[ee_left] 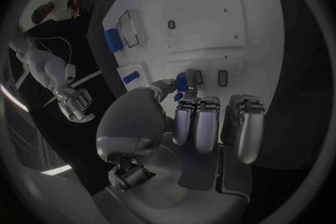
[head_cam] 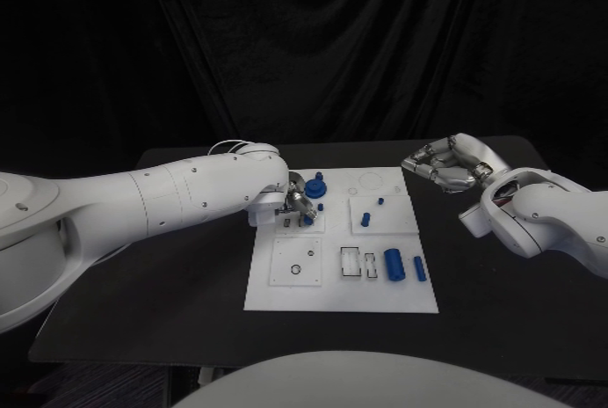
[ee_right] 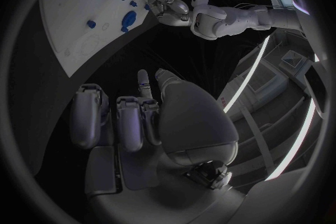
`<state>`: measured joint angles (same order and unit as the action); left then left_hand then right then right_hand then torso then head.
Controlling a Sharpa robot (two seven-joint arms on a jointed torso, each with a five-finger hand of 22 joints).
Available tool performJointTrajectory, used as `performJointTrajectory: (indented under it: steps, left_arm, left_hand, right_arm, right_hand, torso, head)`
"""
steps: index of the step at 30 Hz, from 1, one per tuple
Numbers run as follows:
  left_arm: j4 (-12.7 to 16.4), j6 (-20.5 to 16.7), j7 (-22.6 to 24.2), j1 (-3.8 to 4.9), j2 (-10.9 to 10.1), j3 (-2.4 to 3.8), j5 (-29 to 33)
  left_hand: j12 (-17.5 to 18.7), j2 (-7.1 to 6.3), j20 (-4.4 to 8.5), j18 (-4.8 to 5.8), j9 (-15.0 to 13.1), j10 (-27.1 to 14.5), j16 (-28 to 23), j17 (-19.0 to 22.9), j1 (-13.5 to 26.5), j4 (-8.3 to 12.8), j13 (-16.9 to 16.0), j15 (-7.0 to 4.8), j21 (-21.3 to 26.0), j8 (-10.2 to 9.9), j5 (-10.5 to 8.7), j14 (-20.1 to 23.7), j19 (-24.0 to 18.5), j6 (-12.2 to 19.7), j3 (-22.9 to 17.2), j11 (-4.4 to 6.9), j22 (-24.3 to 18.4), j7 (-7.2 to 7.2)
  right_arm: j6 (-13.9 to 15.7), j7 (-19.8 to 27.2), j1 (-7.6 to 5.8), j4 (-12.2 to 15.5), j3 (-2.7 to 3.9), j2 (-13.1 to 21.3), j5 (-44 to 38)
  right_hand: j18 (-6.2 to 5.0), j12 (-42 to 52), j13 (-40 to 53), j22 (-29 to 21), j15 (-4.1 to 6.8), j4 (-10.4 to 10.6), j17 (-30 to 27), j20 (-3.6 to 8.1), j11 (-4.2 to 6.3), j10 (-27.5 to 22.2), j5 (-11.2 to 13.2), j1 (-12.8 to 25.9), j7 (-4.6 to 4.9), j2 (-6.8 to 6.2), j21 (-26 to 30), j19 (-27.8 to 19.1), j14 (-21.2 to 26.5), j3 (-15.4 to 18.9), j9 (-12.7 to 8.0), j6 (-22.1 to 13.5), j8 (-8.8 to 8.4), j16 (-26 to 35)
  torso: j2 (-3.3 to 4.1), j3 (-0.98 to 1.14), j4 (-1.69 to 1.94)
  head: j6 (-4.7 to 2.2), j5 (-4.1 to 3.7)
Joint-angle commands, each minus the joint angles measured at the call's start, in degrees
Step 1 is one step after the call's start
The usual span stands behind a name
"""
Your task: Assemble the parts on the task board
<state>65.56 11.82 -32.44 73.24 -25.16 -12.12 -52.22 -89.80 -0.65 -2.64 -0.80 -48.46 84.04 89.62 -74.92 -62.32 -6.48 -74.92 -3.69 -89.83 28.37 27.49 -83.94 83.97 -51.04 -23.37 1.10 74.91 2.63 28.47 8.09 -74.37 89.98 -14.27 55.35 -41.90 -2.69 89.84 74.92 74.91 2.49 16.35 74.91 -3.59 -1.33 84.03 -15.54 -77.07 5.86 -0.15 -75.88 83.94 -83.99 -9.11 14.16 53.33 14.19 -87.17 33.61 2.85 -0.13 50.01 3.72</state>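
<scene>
A black surface point(head_cam: 152, 302) carries the white task board point(head_cam: 285, 294) at its middle. The left robot hand point(head_cam: 294, 206) hovers over the board's far-left part, pinching a small blue part point(ee_left: 181, 81) between thumb and fingertip. The right robot hand point(head_cam: 447, 164) (fingers curled in, holding nothing) hangs beyond the board's far-right corner. A blue cylinder point(head_cam: 394, 265) lies nearer the board's front.

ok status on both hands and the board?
Left hand pinching a small blue part over the task board. Right hand curled, holding nothing, off the board. Nothing in the way.
</scene>
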Motion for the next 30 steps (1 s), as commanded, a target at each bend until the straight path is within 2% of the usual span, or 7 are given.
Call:
performJointTrajectory:
  steps: [1, 6, 21, 24, 30]
  left_arm:
    - [1.11, -1.97, -0.2, -0.11, -0.69, 0.05, -0.04]
    - [2.72, -3.06, -0.8, -0.1, -2.05, 0.05, -0.04]
    - [3.9, -5.12, -1.39, -0.11, -4.14, 0.03, -0.04]
    - [3.71, -5.22, -1.35, -0.12, -4.25, 0.03, -0.04]
    - [3.44, -5.36, -1.35, -0.16, -4.26, 0.03, -0.04]
  left_hand:
    - [-0.2, 0.11, 0.28, 0.8, -0.34, 5.96, 0.38, -15.08, 0.78, 3.44, -15.08, -0.34, -0.17, -0.29, 0.26, -6.06, 6.03, -0.38, -3.94, 0.28, 15.09, -0.08]
    - [-0.2, -0.04, 0.27, 0.8, -0.84, 5.96, 0.38, -15.08, 1.8, 3.39, -15.08, -0.35, -0.17, -0.52, -0.26, -6.06, 6.03, -0.71, -4.62, 0.28, 15.09, -0.08]
    - [-0.2, 0.15, 0.28, 0.8, -1.07, 5.96, 0.38, -15.08, 2.3, 3.25, -15.08, -0.36, -0.17, -0.82, -0.6, -6.06, 6.03, -0.76, -5.1, 0.28, 15.09, -0.07]
    - [-0.2, 0.17, 0.28, 0.8, -1.11, 5.96, 0.38, -15.08, 2.49, 3.18, -15.08, -0.36, -0.17, -0.95, -0.73, -6.06, 6.03, -0.76, -5.19, 0.27, 15.09, -0.05]
    - [-0.2, 0.23, 0.28, 0.8, -1.15, 5.96, 0.38, -15.08, 2.68, 3.09, -15.08, -0.35, -0.17, -1.08, -0.89, -6.06, 6.03, -0.81, -5.29, 0.26, 15.09, -0.04]
  right_arm:
    - [-0.78, -1.38, 0.09, 0.09, 0.04, 0.15, -0.25]
    - [-1.16, -1.62, 0.09, 0.03, 0.04, 0.2, -0.25]
    - [-2.13, -2.09, 0.1, -0.24, 0.03, 0.07, -0.25]
    - [-2.31, -2.16, 0.1, -0.33, 0.03, -0.01, -0.25]
    - [-2.66, -2.29, 0.11, -0.46, 0.03, -0.17, -0.25]
  right_hand:
    - [-0.67, 0.16, 15.08, 10.59, 0.09, -0.14, 12.18, 0.01, -0.04, 5.97, -0.38, -0.64, 0.06, -0.04, 0.29, 0.38, -5.22, -0.27, 0.09, -0.36, 0.32, 0.28]
    - [-0.67, 0.16, 15.08, 10.59, 0.09, -0.14, 12.18, 0.01, -0.04, 5.97, -0.38, -0.64, 0.06, -0.04, 0.29, 0.38, -5.22, -0.27, 0.09, -0.36, 0.32, 0.28]
    - [-0.75, 0.16, 15.08, 10.48, 0.06, -0.02, 11.96, -0.01, -0.07, 5.97, -0.41, -0.61, 0.09, 0.05, 0.65, 0.24, -5.15, -0.29, 0.11, -0.42, 0.37, 0.52]
    - [-0.75, 0.16, 15.08, 10.48, 0.06, -0.02, 11.96, -0.01, -0.07, 5.97, -0.41, -0.61, 0.09, 0.05, 0.65, 0.24, -5.15, -0.29, 0.11, -0.42, 0.37, 0.52]
    - [-0.77, 0.16, 15.08, 10.44, 0.05, 0.01, 11.92, -0.02, -0.08, 5.97, -0.41, -0.61, 0.1, 0.07, 0.77, 0.19, -5.14, -0.3, 0.11, -0.47, 0.39, 0.56]
  torso:
    - [0.01, -0.01, 0.04]
    - [0.01, 0.02, -0.03]
    - [-0.1, 0.02, 0.21]
    - [0.01, -0.03, 0.04]
    - [0.01, -0.04, -0.04]
  head:
    - [-0.01, 0.13]
    - [-0.01, 0.62]
    - [-0.01, 0.61]
    - [-0.01, 0.86]
    - [-0.01, 0.97]
